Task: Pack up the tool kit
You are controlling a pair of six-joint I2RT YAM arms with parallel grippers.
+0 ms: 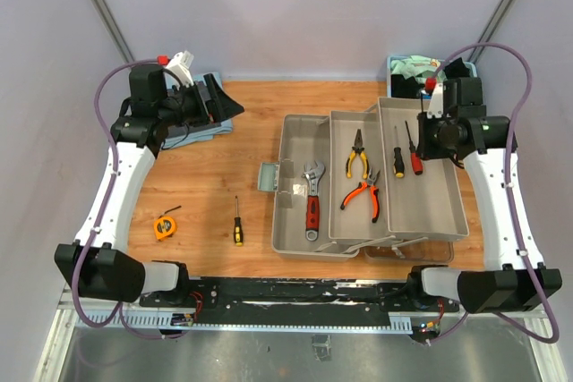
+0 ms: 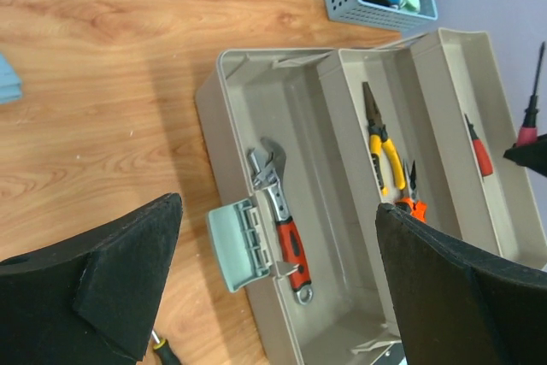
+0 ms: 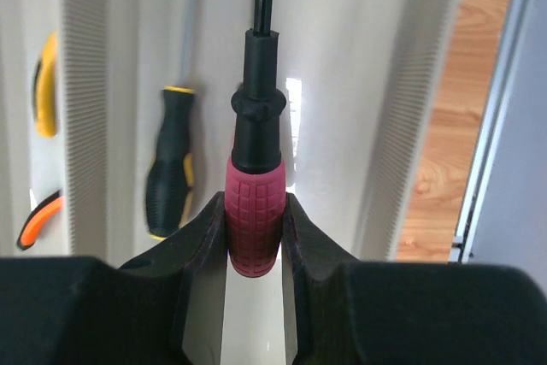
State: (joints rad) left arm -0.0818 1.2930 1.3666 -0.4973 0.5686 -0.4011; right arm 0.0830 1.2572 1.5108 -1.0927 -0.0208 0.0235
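At the right half of the table: the toolbox (image 1: 298, 136) lies open as three troughs side by side, its near wall close to the front edge of the wood.
Right edge: the right tray (image 1: 439, 207) reaches almost to the right side of the wood, leaving a thin strip.
Left trough: the red-handled wrench (image 1: 312, 199) lies lengthwise.
Middle trough: the yellow pliers (image 1: 357, 154) lie farther back and the orange pliers (image 1: 363, 194) nearer.
Right gripper (image 3: 255, 211): clamped on the red screwdriver (image 3: 256, 160) over the right tray, shaft pointing to the back wall. Whether it touches the tray floor cannot be told.
Same tray: the black-and-yellow screwdriver (image 3: 171, 177) lies flat to its left, apart.
Left gripper (image 1: 224, 103): jaws spread wide and holding nothing, at the far left corner above the folded cloths (image 1: 201, 129).
Open room: bare wood left of the toolbox, broken by the loose screwdriver (image 1: 237, 221) and the tape measure (image 1: 164, 227), which is near the left edge.
Back right corner: the blue basket (image 1: 407, 67) sits just behind the right tray.
Latch (image 2: 239, 241): juts from the toolbox's left wall over the wood.
Top view only: the tape measure.
Right wrist only: both fingers pressed on the red grip.
Left wrist only: the basket's slatted wall.
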